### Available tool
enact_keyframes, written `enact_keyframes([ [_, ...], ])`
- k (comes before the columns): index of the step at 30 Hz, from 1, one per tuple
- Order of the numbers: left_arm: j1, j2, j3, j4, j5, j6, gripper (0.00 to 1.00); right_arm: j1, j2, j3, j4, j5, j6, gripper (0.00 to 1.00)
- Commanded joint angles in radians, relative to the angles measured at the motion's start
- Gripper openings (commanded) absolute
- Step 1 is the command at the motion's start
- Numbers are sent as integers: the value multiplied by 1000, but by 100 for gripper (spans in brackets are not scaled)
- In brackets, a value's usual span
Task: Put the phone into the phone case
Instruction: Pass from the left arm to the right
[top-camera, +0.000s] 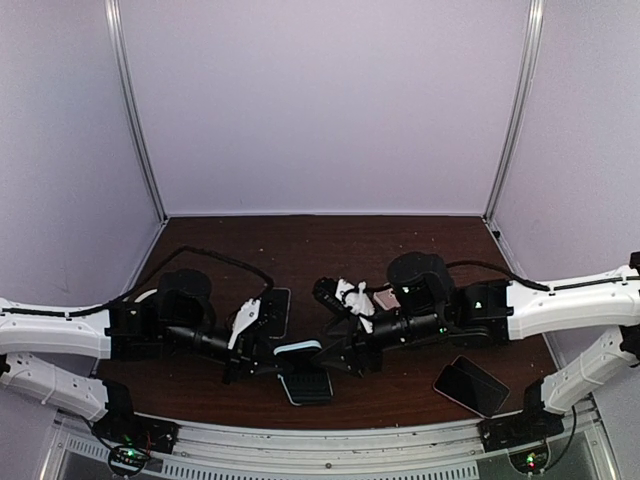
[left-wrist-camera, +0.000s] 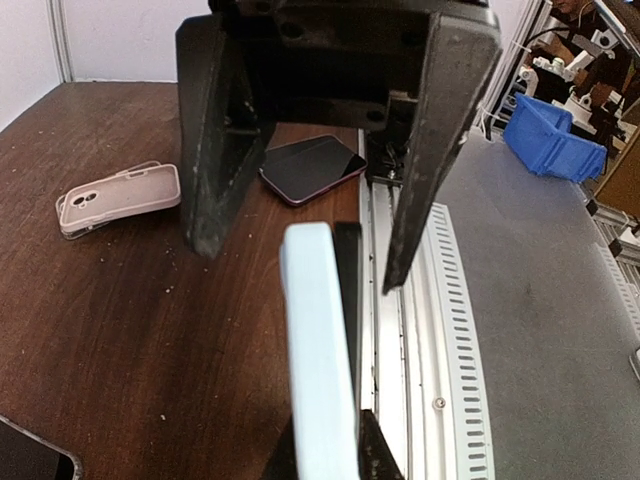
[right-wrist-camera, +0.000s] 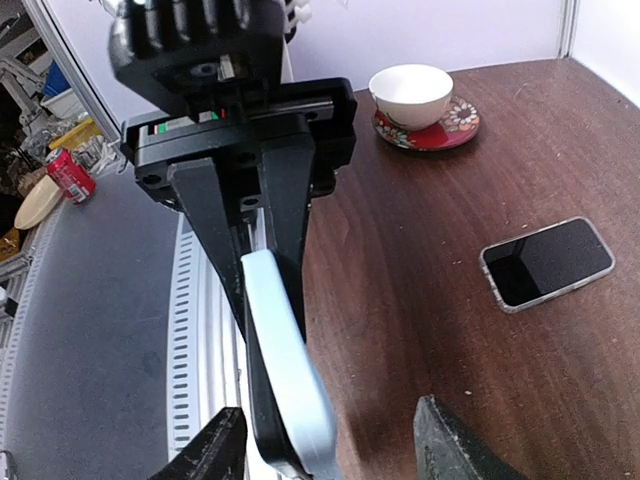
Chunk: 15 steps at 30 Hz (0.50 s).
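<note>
A light blue phone case (top-camera: 298, 348) with a dark phone (top-camera: 306, 381) against it stands on edge near the table's front edge. My left gripper (top-camera: 270, 366) is shut on its left end; in the left wrist view (left-wrist-camera: 325, 462) the case (left-wrist-camera: 318, 340) and the phone's edge (left-wrist-camera: 348, 290) sit between my black fingertips. My right gripper (top-camera: 337, 358) is open, its fingers wide apart around the right end; in the right wrist view (right-wrist-camera: 330, 450) the case (right-wrist-camera: 290, 370) stands between them, apart from both. Whether the phone is fully seated is hidden.
A second phone (top-camera: 470, 386) lies at the front right, a third (top-camera: 278, 308) lies behind my left gripper. A pink case (left-wrist-camera: 120, 197) lies further back. A white cup (right-wrist-camera: 410, 92) on a red saucer stands at the left. The metal rail (left-wrist-camera: 400, 330) runs along the front edge.
</note>
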Motion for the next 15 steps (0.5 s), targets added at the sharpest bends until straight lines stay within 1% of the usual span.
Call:
enact_keyframes([
  [1,-6,-19,47,86,45,25,0,-3,34,47,32,-70,-5,54],
  [8,-11,-17,48,87,64,27,0,-3,58,61,61,-112,2,22],
  [11,-12,-10,52,93,68,19,0,-3,73,78,47,-132,0,14],
  [13,-12,-9,53,100,66,10,0,-3,77,87,46,-138,-2,3],
  [14,-11,-13,52,104,64,4,0,-3,77,91,46,-139,-4,0],
  [15,-12,-18,52,110,60,-1,0,-3,75,92,46,-136,-5,0],
])
